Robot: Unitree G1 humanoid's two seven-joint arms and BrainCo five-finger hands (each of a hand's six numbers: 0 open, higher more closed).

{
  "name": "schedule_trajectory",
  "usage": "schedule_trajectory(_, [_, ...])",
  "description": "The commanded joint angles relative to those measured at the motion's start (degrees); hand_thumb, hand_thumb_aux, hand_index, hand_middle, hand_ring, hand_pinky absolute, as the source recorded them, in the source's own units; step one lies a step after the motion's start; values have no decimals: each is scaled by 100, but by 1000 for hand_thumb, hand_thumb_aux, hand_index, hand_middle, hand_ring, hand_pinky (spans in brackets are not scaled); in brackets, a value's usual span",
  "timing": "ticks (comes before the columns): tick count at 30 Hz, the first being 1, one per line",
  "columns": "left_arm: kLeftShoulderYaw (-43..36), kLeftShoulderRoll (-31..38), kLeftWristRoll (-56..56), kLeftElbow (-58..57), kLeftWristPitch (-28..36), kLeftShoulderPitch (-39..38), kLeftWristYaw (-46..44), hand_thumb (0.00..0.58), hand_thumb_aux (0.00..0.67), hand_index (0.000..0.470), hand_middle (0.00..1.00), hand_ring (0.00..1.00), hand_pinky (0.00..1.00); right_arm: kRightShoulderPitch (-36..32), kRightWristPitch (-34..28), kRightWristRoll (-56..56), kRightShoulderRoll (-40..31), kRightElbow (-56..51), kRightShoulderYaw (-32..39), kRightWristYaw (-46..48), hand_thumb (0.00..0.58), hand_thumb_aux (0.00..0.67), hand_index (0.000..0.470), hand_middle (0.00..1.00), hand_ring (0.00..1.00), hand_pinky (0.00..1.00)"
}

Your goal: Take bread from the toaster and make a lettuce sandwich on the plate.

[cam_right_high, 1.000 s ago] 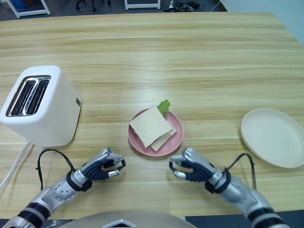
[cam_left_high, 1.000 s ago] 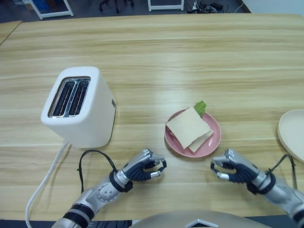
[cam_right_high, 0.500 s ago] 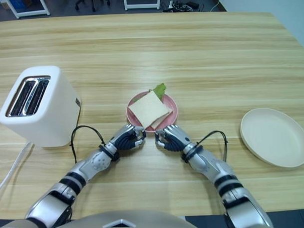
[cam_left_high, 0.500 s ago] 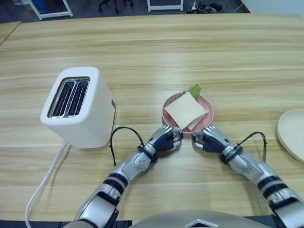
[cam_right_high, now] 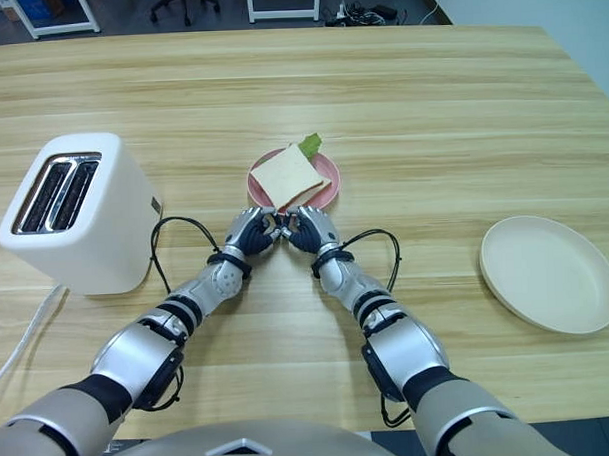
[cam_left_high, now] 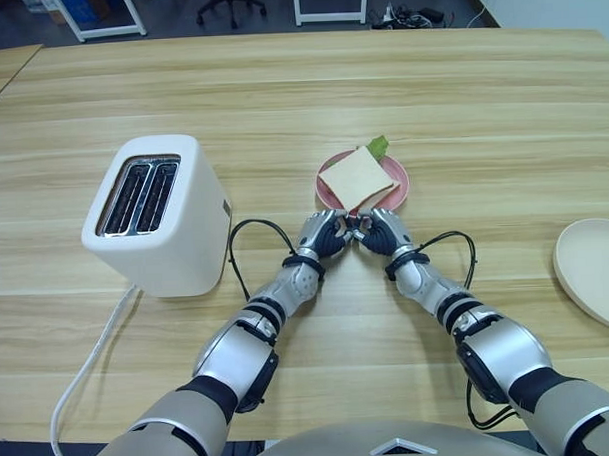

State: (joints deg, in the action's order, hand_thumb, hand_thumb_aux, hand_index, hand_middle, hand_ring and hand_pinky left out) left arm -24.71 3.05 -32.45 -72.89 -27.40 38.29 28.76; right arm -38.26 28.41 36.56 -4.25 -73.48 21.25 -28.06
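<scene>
Left eye view: sandwich (cam_left_high: 358, 178) sits on plate (cam_left_high: 402, 182), lettuce (cam_left_high: 379, 145) poking out far edge. Left hand (cam_left_high: 323, 234) and right hand (cam_left_high: 382, 231) side by side at near rim, equally close, fingers curled; they seem to press rim rather than pinch it. Plate lies straight ahead of both. Toaster (cam_left_high: 159, 213) well left, slots empty.

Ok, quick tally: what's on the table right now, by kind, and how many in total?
Toaster: 1
Plates: 2, a pink plate and a cream plate
Sandwich: 1, on the pink plate, with a lettuce leaf sticking out at its far side
Total: 4
</scene>
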Motion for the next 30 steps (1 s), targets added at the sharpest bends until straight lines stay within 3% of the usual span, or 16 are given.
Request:
schedule_trajectory(1, [269,127,265,18,-1130,-645,489,580,670,470,831,831,831,482,595,-44,-98,7,74,-330,526,465,326,827,827,827])
schedule_trajectory(2, [387,179,396,217,-1699,-794,633,452,355,249,0,0,0,611,968,-29,-194,183,94,-588,194,123,87,24,24,24])
schedule_trajectory(3, [491,226,504,408,-2186,-933,731,0,0,0,0,0,0,740,1314,-35,-289,370,90,-794,0,0,0,0,0,0])
schedule_trajectory(7, [951,422,853,1716,-3560,-1628,934,0,0,0,0,0,0,1581,2580,-204,-847,1958,-325,-1572,0,0,0,0,0,0])
schedule_trajectory(10, [1292,481,1098,3035,-3844,-2233,753,0,0,0,0,0,0,2290,3023,-602,-1120,3565,-999,-1665,0,0,0,0,0,0])
schedule_trajectory(13, [1446,440,1118,3974,-3804,-2670,501,0,0,0,0,0,0,2726,3074,-905,-1158,4500,-1398,-1495,0,0,0,0,0,0])
schedule_trajectory(21, [1747,172,1262,4459,-3545,-2932,0,0,0,0,0,0,0,2941,2751,-620,-789,4500,-1570,-1314,0,0,0,0,0,0])
schedule_trajectory(30, [2154,-80,775,4615,-3615,-3022,162,0,0,0,0,0,0,3038,2681,-357,-673,4754,-1695,-1345,0,0,0,0,0,0])
